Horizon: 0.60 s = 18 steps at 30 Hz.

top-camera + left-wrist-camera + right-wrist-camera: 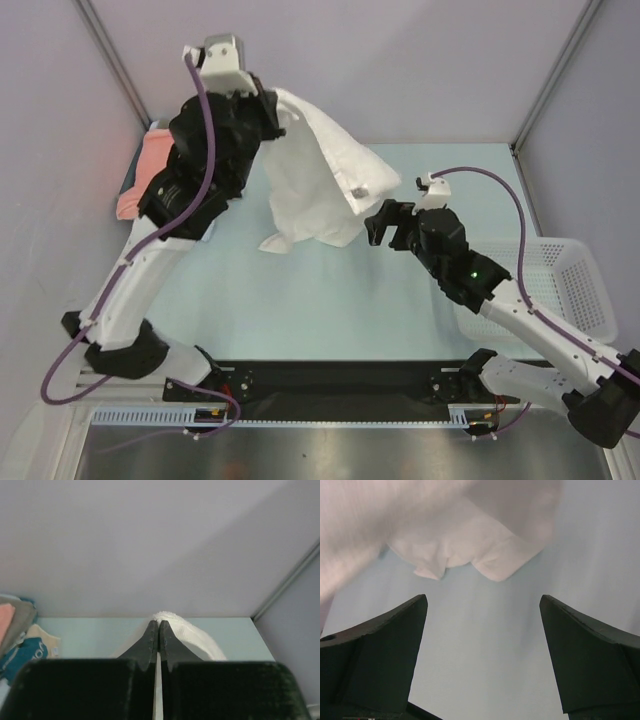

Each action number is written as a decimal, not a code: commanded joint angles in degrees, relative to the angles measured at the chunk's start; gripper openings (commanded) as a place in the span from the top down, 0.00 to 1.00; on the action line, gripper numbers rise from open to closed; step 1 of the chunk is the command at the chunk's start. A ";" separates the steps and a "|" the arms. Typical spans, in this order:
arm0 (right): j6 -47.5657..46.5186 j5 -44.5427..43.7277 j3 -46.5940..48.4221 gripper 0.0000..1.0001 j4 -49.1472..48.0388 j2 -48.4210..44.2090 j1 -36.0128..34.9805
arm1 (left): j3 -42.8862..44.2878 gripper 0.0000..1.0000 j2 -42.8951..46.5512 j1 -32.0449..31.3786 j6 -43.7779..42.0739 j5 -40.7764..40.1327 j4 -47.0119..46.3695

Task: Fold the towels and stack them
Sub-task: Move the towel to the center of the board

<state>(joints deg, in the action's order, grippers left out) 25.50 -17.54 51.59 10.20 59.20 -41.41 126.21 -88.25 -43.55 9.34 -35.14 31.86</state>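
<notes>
The job right now looks like getting the white towel (320, 175) open and flat so it can be folded. To do that well, the right gripper (385, 222), in the middle right of the top view, should reach for the loose bottom corner hanging just in front of it. It should pinch only the corner, not a big bunch. Then both arms can pull gently apart until the cloth is straight. After that they can lay it on the table (330, 310) with no bumps. The bottom of the towel hangs above the table near the middle of the picture. A fast pull could drag it and crumple it.

Now the jaws. The right gripper's jaws stand wide open and hold nothing. Its wrist view shows only bare table between the two dark fingers (385, 645). The towel's corners sit in the upper middle of that view, a little way off.

Farther back, the left gripper (159, 626) is up high, in the upper left of the top view. Its jaws are squeezed tight on the top edge of the white towel, which peeks out just past the tips. At the far left edge, a pink towel (140, 180) lies on a pile.
</notes>
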 commanded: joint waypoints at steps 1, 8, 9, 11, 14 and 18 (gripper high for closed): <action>1.83 -3.81 2.55 0.00 2.01 -3.03 0.10 | -18.04 1.00 9.72 -0.13 9.78 2.25 -2.74; 4.73 -3.65 -3.25 0.00 2.99 -4.80 -0.08 | -61.84 1.00 21.70 -0.13 26.41 9.44 -15.32; 5.17 -3.12 -3.95 0.00 3.16 -4.62 -0.60 | -68.84 1.00 22.24 -0.22 27.91 11.38 -17.68; 6.49 -4.16 -6.41 0.02 3.60 -3.74 -2.44 | -75.56 0.99 23.73 -0.83 31.25 14.20 -21.64; 7.90 -8.55 -9.74 0.02 4.65 -1.99 -8.85 | -86.64 1.00 24.79 -1.45 34.77 17.11 -24.99; 11.59 -12.16 -12.74 0.05 5.27 0.74 -15.36 | -95.43 1.00 26.45 -2.07 36.80 19.57 -27.37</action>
<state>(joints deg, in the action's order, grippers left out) 33.34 -24.64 40.27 14.96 58.78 -54.22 32.91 -65.67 -44.93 41.12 -18.98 12.97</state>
